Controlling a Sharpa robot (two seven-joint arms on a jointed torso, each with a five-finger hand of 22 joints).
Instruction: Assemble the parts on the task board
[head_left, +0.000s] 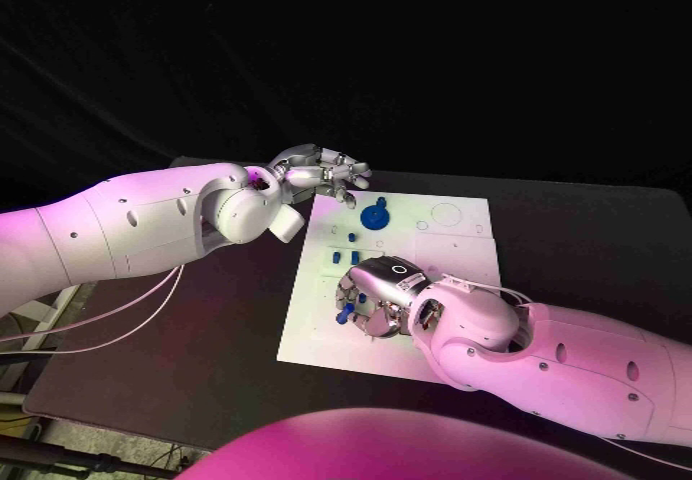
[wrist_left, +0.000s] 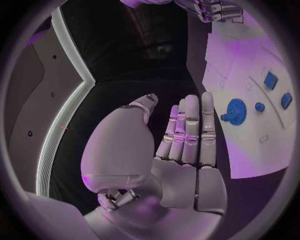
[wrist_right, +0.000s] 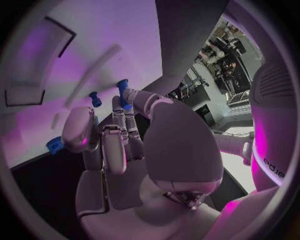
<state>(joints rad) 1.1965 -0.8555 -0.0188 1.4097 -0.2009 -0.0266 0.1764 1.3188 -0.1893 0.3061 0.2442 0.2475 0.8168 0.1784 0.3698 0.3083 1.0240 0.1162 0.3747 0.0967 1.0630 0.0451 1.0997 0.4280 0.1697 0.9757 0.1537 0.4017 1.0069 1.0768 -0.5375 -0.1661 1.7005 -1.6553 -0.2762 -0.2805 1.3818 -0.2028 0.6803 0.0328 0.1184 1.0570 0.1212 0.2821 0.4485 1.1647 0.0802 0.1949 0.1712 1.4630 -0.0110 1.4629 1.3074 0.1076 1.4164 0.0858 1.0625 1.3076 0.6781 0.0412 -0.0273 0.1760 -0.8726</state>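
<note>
The white task board (head_left: 433, 250) lies mid-table. On its far part sits a round blue gear-like part (head_left: 376, 215) (wrist_left: 235, 111), with small blue pieces (head_left: 351, 237) nearer. My left hand (head_left: 320, 175) (wrist_left: 187, 135) hovers over the board's far left corner, fingers straight and apart, holding nothing. My right hand (head_left: 372, 295) (wrist_right: 119, 135) hovers over the board's near left part, fingers curled. Its thumb and a finger seem to pinch a blue peg (wrist_right: 123, 92). Another blue peg (wrist_right: 95, 98) stands just beyond, and a blue piece (head_left: 343, 317) (wrist_right: 55, 145) lies beside the fingers.
The black table (head_left: 591, 240) stretches round the board. Two square blue pieces (wrist_left: 270, 80) sit on the board nearer than the gear. The board's far right part shows a round outline (head_left: 447, 213) and pale recesses. White cables (head_left: 130, 320) hang under my left arm.
</note>
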